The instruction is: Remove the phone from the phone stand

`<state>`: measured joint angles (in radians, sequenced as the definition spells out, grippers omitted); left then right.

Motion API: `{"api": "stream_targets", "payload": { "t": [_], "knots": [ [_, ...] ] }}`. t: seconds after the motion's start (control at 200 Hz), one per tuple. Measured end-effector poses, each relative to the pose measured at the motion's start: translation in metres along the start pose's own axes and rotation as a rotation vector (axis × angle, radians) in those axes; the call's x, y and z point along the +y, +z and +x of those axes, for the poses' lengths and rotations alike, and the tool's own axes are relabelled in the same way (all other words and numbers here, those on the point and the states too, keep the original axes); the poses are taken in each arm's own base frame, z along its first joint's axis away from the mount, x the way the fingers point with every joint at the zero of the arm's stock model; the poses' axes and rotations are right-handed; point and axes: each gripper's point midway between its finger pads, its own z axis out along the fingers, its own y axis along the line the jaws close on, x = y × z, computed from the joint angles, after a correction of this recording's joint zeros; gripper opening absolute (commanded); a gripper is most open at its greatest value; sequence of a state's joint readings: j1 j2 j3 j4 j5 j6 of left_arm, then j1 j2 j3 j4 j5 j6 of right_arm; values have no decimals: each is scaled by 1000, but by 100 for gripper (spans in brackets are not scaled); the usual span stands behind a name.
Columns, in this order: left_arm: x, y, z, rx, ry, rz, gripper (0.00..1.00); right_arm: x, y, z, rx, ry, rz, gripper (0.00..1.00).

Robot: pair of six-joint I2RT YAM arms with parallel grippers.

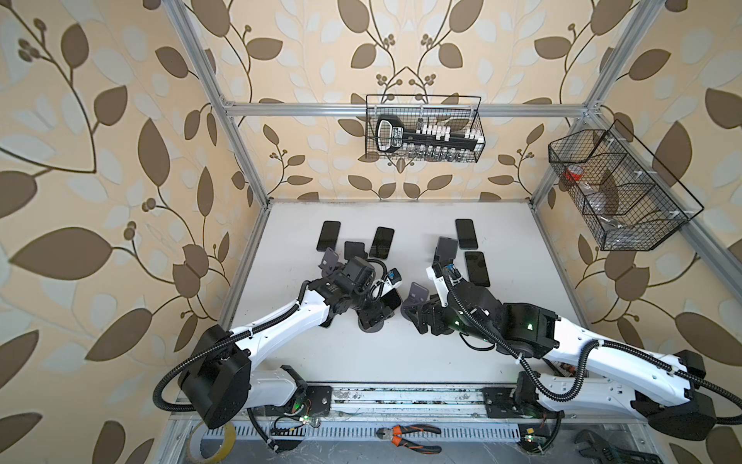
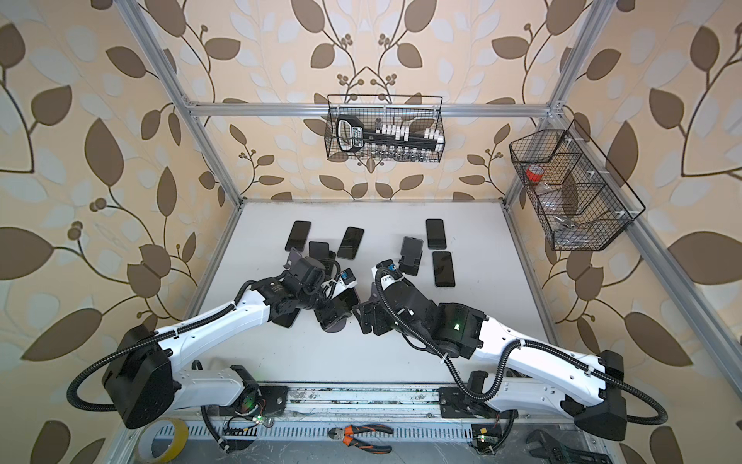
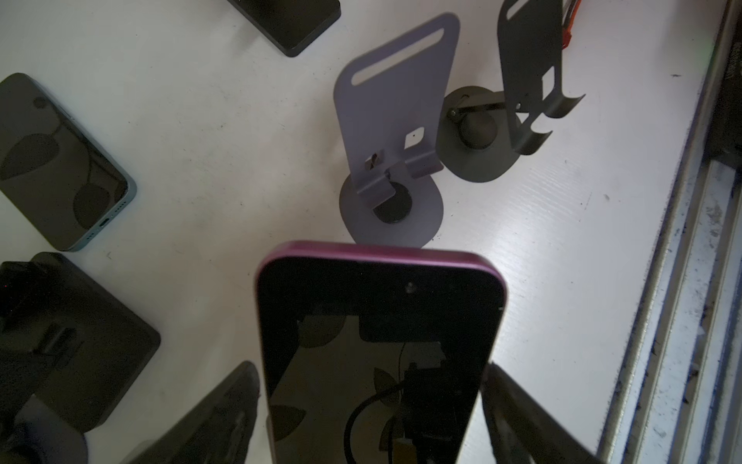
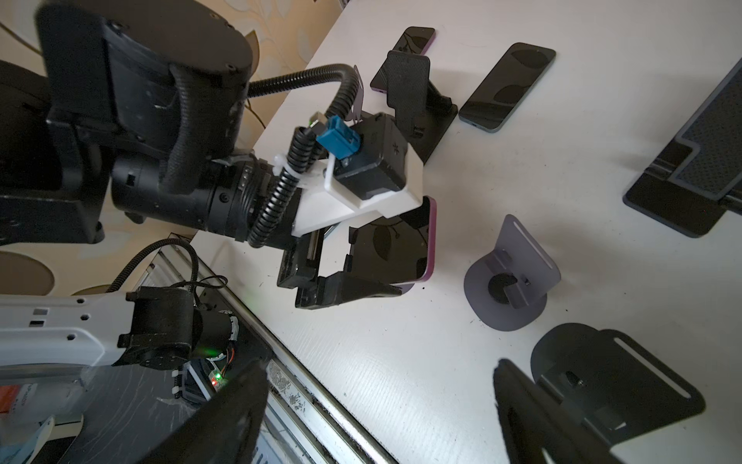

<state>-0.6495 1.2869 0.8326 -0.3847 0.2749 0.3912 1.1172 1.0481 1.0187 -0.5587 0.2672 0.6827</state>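
**Top views:** the left end effector point(image 1: 377, 313) sits low over the front middle of the counter point(image 1: 361, 361), open across the phone point(image 1: 392, 299). In both top views a gray rounded shape shows just under it. It is a stand base; whether it is the phone's own cannot be told. The right end effector point(image 1: 425, 321) is just beside it. Other phones point(image 1: 477, 268) lie flat further back.

**Left wrist:** the purple-edged phone point(image 3: 377, 321) sits between both fingers point(image 3: 518, 409), tilted, with its top edge off the counter. Ahead of it are a lilac stand point(image 3: 395, 120) and a dark stand point(image 3: 522, 72), both with empty cradles. The phone's lower end is out of frame.

**Right wrist:** the left end effector point(image 4: 373, 261) has its open jaws around the phone's long edges. The phone is apart from the lilac stand point(image 4: 518, 261). The right end effector point(image 4: 377, 413) has its jaws wide with nothing between them, near the dark stand point(image 4: 610, 373).

**Status, as a judgement:**
- The grasp is not made yet.
- Whether the phone is still in a cradle cannot be told, so neither can how far the removal itself has got.
- Left to do: close on the phone, lift it off its stand if it is still on it, set it down on bare counter and let go.
- Which stand is the phone's cannot be told.
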Motion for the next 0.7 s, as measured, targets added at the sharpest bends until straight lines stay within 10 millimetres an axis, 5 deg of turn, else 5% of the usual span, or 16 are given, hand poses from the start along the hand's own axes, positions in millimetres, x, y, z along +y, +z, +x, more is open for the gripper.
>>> {"api": "stream_targets", "payload": {
  "t": [0.7],
  "knots": [
    [1, 3, 0, 0, 0, 0, 81, -1, -1, -2, -10, -1, 6, 89]
  ]
}}
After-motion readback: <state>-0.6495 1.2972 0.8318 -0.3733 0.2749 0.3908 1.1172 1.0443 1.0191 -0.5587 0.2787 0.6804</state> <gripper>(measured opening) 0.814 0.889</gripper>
